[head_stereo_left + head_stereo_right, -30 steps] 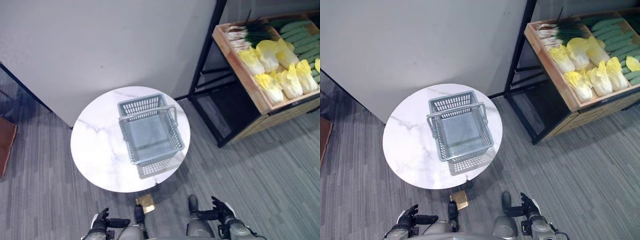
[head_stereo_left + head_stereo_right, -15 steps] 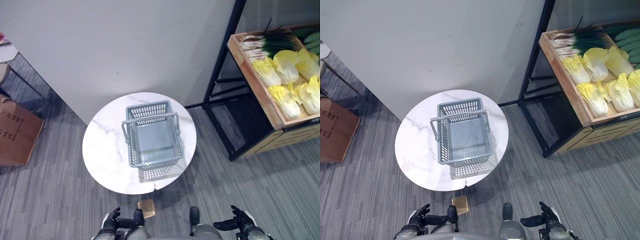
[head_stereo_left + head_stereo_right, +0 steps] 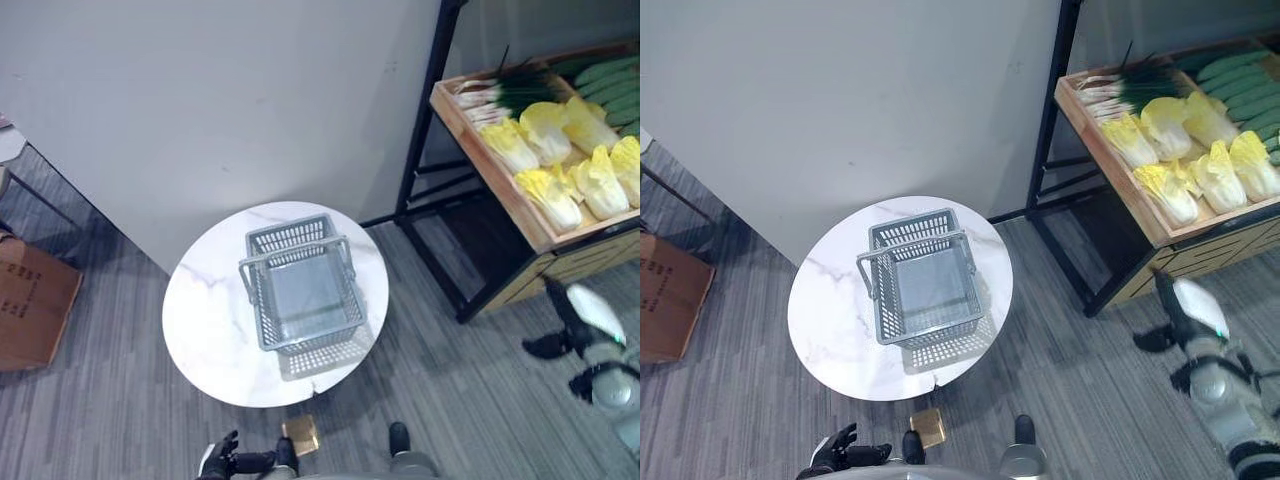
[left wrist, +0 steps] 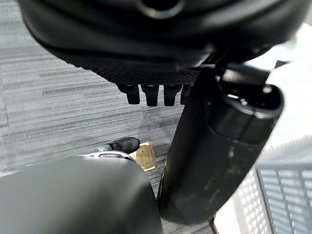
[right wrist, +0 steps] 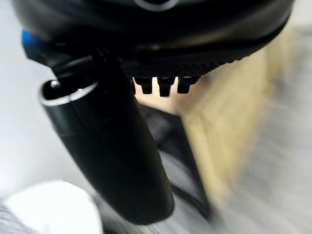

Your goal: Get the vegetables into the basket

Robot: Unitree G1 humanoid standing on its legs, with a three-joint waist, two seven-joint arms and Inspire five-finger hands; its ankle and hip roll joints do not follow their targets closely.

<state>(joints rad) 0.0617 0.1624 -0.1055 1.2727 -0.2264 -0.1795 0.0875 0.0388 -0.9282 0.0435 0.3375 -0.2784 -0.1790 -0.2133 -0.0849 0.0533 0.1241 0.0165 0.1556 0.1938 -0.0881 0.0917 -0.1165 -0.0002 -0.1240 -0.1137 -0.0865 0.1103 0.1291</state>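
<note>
Grey plastic mesh basket (image 3: 300, 292) with its handle upright, empty, standing on a round white marble-topped table (image 3: 205, 320). The vegetables lie well apart from it in a slanted wooden crate (image 3: 490, 150) on a black metal rack (image 3: 425, 170): pale yellow cabbages (image 3: 565, 160), green onions (image 3: 505, 88) and dark green cucumbers (image 3: 610, 75). Right hand (image 3: 1185, 315) raised near the crate's lower corner, fingers extended, holding nothing. Left hand (image 3: 222, 462) low beside the table's near edge, fingers relaxed and empty. A brown cardboard box (image 3: 30, 315) sits on the grey carpet.
</note>
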